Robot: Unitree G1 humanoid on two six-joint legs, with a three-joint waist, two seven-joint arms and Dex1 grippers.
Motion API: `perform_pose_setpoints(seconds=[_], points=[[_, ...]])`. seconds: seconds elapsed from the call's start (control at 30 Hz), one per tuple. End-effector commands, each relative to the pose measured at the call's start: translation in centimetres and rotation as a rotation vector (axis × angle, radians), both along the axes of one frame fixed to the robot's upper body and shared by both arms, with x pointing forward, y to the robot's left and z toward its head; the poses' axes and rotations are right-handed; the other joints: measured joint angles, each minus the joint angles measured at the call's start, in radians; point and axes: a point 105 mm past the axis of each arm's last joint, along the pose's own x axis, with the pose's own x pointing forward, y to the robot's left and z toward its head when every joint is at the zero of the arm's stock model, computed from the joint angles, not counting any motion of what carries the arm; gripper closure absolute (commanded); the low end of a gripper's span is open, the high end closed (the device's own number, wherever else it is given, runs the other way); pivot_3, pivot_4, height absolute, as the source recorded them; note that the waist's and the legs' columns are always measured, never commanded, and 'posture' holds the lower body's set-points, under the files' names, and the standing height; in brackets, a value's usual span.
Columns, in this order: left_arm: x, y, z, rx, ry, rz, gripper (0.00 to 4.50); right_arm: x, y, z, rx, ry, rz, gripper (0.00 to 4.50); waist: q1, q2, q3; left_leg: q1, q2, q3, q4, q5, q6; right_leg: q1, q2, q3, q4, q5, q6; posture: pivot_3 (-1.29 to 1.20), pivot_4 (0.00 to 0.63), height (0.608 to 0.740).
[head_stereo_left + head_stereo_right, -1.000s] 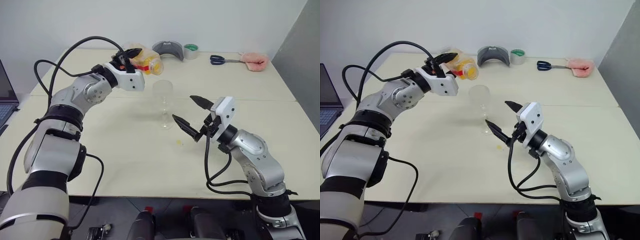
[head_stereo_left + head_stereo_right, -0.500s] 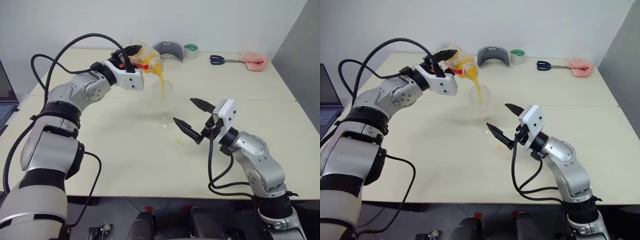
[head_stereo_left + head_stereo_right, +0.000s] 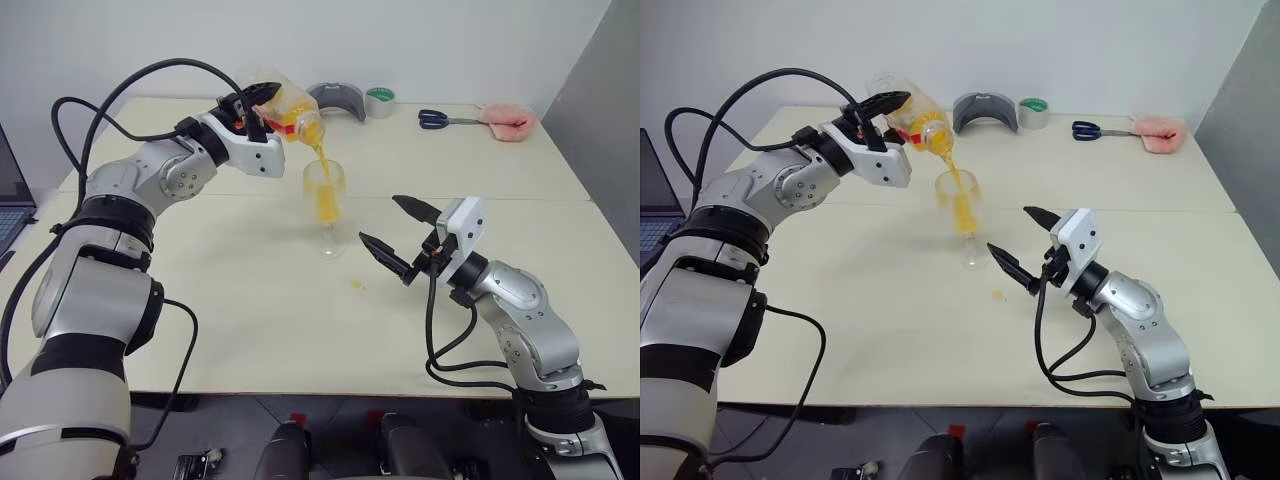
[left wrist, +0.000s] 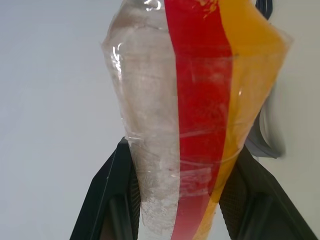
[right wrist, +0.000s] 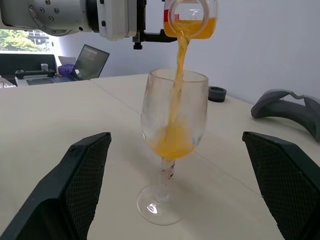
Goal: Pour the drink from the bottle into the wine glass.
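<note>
Overhead, upper left of frame, the left gripper (image 3: 256,104) clamps the tilted bottle (image 3: 292,107), drink (image 5: 176,90) streaming into the wine glass (image 3: 325,205); the spread right gripper (image 3: 398,236) waits beside, seemingly apart.

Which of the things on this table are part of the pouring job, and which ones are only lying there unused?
Part of the job:
- bottle, tipped, held in the left pincer
- drink, streaming into the glass
- wine glass, standing upright
- right pincer, open beside the glass, holding nothing

Only lying there:
- scissors
- tape roll
- grey curved piece
- pink cloth
- small yellow spot on the table
</note>
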Motion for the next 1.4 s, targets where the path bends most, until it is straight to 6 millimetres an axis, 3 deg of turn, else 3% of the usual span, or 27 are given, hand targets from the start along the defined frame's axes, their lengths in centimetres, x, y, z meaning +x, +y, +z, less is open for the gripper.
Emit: perform_pose_setpoints(seconds=[0.03, 1.4], points=[[-0.37, 0.34, 2.62, -0.024, -0.080, 0.004, 2.81, -0.65, 0.17, 1.34, 0.012, -0.052, 0.026, 0.00, 0.000, 0.000, 0.000, 0.000, 0.000, 0.000, 0.000, 0.000, 0.000, 0.000, 0.000, 0.000, 0.000, 0.000, 0.000, 0.00, 0.150, 0.740], [-0.33, 0.69, 2.65, 0.026, -0.127, 0.024, 2.81, -1.20, 1.08, 0.62, 0.019, -0.020, 0.064, 0.00, -0.008, 0.000, 0.000, 0.000, 0.000, 0.001, 0.000, 0.000, 0.000, -0.001, 0.000, 0.001, 0.002, 0.000, 0.000, 0.00, 0.150, 0.740]])
